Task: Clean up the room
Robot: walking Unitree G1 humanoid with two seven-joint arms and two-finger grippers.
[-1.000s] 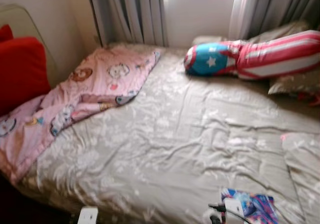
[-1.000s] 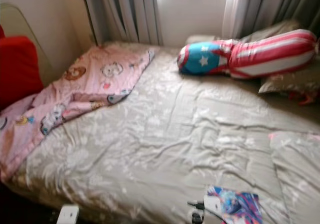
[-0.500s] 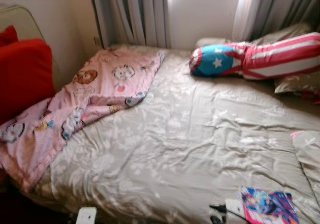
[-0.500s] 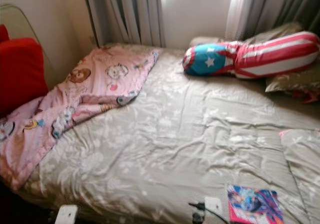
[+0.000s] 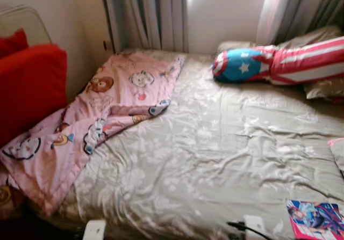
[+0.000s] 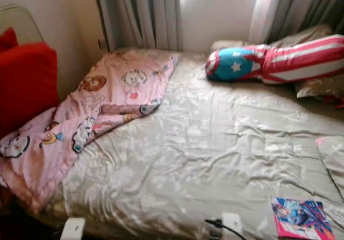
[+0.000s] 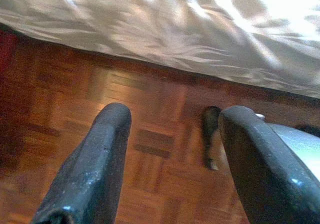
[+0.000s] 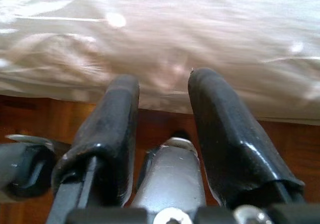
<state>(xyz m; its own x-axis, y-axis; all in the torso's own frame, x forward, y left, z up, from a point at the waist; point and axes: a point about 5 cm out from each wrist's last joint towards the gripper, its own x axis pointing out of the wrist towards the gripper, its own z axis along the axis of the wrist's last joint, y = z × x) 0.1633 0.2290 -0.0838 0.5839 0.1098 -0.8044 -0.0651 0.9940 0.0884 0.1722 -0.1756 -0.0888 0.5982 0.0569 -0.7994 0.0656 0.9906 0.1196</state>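
A bed with a rumpled beige comforter (image 5: 226, 143) lies before me. A pink cartoon-print blanket (image 5: 107, 111) is crumpled over its left side and hangs off the near left corner. A red, white and blue star bolster (image 5: 279, 63) lies at the far right by the window. A colourful magazine (image 5: 317, 218) rests on the near right corner. My left gripper (image 7: 170, 149) hangs open over the parquet floor (image 7: 65, 108) beside the bed's edge. My right gripper (image 8: 165, 108) also hangs low against the comforter's edge, fingers apart with nothing between them.
Red cushions (image 5: 29, 89) stand against the headboard at the left. Grey curtains (image 5: 145, 14) and a window wall close off the far side. Beige pillows (image 5: 322, 87) lie behind the bolster. A small dark object (image 7: 210, 134) lies on the floor by the bed.
The whole picture has shifted right, so the camera has turned left: more of the pink blanket and red cushions shows. Nothing on the bed has moved.
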